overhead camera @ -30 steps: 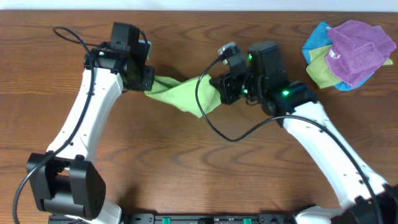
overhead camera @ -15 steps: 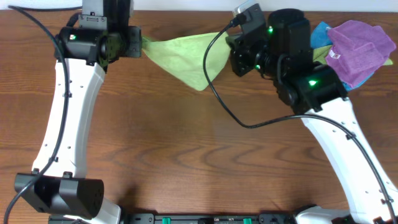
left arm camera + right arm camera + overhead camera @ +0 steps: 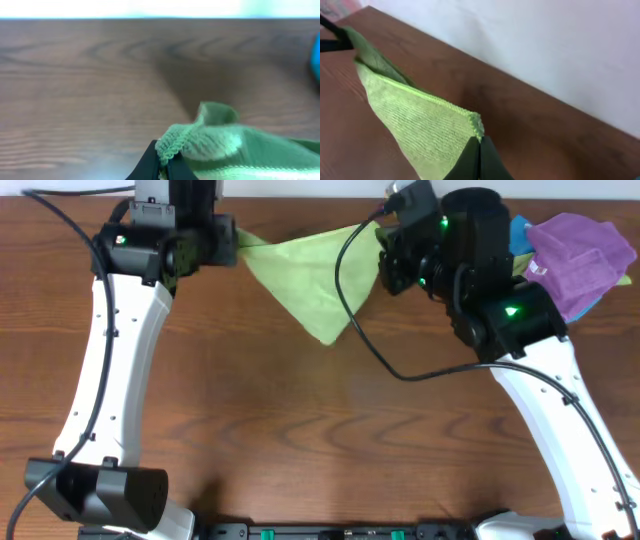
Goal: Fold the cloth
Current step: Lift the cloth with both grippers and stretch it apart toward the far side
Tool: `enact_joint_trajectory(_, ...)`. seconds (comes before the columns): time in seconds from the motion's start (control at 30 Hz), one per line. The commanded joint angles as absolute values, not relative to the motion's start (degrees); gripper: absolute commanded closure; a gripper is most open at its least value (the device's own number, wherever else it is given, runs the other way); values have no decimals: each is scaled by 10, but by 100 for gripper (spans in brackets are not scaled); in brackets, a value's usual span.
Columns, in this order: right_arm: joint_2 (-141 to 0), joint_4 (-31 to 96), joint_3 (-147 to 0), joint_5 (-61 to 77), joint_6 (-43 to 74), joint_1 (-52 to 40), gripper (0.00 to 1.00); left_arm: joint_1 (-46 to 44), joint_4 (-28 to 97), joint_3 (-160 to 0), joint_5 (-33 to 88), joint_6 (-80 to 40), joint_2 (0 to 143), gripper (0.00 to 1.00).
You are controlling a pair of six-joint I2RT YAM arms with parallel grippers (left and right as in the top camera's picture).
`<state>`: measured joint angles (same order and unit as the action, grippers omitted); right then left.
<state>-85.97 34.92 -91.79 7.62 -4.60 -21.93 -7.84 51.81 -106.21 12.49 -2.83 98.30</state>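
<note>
Noted left gripper (image 3: 232, 248) clenched on one corner of green cloth (image 3: 312, 280), near far edge of table (image 3: 300, 440). Found cloth strung between the arms, top edge taut, lower point drooping toward the wood (touching or clear: cannot tell). Found right gripper (image 3: 384, 258) pinching opposite corner. Judged: spread-and-lift step. For next move: lower both together, keep tension, lay flat.

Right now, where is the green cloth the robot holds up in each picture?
Overhead: green cloth top middle, stretched between both arms.
Left wrist: bottom right, corner pinched in the left hand.
Right wrist: left and bottom middle, corner pinched in the right hand.
Shared landmark: the brown wooden table beneath it in all three.
</note>
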Motion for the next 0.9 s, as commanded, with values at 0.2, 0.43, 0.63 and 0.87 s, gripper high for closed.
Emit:
enact_joint_trajectory(0.2,-851,368,-922,63,-21,-225,99,-90,532,-1066,141,-91,988,94)
enact_joint_trajectory(0.43,-851,423,-922,66,-14,-236,99,-88,607,-1066,140,-95,991,94)
enact_joint_trajectory(0.63,-854,343,-922,4,-35,-235,99,-66,527,-1066,115,-112,991,94)
enact_joint_trajectory(0.87,-860,285,-922,0,-63,-233,99,-38,474,-1066,118,-118,993,94)
